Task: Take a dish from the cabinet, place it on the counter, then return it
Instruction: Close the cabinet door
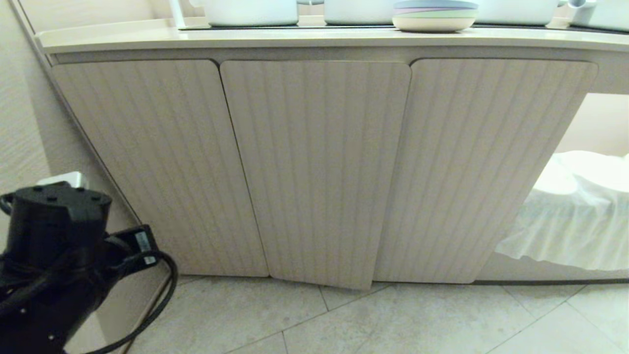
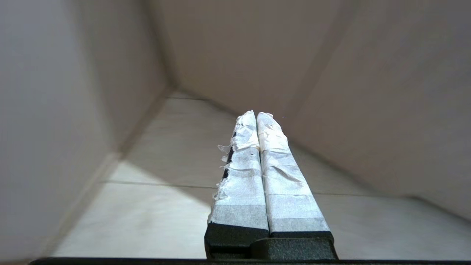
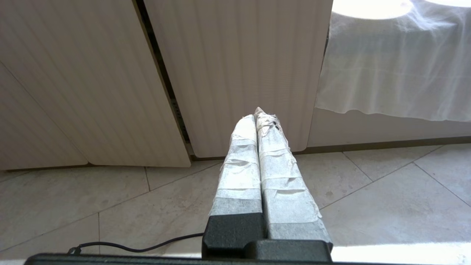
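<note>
Head view: the low cabinet (image 1: 314, 167) with pale beige fluted doors has its middle door slightly ajar; a blue-topped stack of pastel plates (image 1: 434, 15) sits near the cream table's (image 1: 196, 39) front edge. No pink dish shows. Left wrist view: left gripper (image 2: 256, 115), taped fingers pressed together, above tiled floor (image 2: 147, 221). Right wrist view: right gripper (image 3: 259, 115), fingers pressed together, facing the doors

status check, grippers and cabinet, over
Left gripper shut, empty, low near the floor. Right gripper shut, empty, parked. Cabinet doors closed, middle one slightly ajar; pink dish not in view.
</note>
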{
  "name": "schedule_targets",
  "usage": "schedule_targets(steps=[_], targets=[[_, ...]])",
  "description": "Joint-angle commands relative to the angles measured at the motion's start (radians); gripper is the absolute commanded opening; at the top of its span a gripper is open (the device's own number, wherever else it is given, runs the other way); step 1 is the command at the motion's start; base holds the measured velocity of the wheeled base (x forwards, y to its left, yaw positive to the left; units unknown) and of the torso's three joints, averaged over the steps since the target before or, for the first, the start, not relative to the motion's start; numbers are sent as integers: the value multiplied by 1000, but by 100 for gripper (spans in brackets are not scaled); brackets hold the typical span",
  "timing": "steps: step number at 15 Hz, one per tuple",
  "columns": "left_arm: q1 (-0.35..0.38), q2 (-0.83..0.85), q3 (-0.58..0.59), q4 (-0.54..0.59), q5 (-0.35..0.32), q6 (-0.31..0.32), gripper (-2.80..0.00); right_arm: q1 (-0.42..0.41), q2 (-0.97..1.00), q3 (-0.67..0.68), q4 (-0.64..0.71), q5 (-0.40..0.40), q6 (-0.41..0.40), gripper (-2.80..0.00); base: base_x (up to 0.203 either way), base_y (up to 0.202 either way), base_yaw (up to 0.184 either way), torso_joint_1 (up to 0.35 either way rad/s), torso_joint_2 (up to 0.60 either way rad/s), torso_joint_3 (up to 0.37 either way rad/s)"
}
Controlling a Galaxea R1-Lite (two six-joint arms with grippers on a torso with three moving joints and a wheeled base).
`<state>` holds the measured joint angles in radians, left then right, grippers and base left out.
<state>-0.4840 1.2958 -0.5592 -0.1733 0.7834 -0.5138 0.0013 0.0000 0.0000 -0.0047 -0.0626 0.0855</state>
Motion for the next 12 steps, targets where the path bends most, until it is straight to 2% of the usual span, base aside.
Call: schedule_targets(steps=[1,2,5,7,9,10,12], targets=[[29,-76,46,1,22,7,-280,0,0,0,-1,0,0,-280,0,0,0,0,0,0],[31,-101,52,1,26,26,-280,0,0,0,0,0,2,-280,0,0,0,0,0,0],[23,-188,69,-8,46,140,-280,0,0,0,0,0,0,-280,0,0,0,0,0,0],[22,-254,98,-9,46,178,-280,0,0,0,0,0,0,-280,0,0,0,0,0,0],[55,-310,132,-11,37,230,-280,0,0,0,0,0,0,-280,0,0,0,0,0,0],[101,-334,140,-11,14,250,-280,0,0,0,0,0,0,-280,0,0,0,0,0,0],[208,-407,157,-10,-105,291,-280,0,0,0,0,0,0,-280,0,0,0,0,0,0]])
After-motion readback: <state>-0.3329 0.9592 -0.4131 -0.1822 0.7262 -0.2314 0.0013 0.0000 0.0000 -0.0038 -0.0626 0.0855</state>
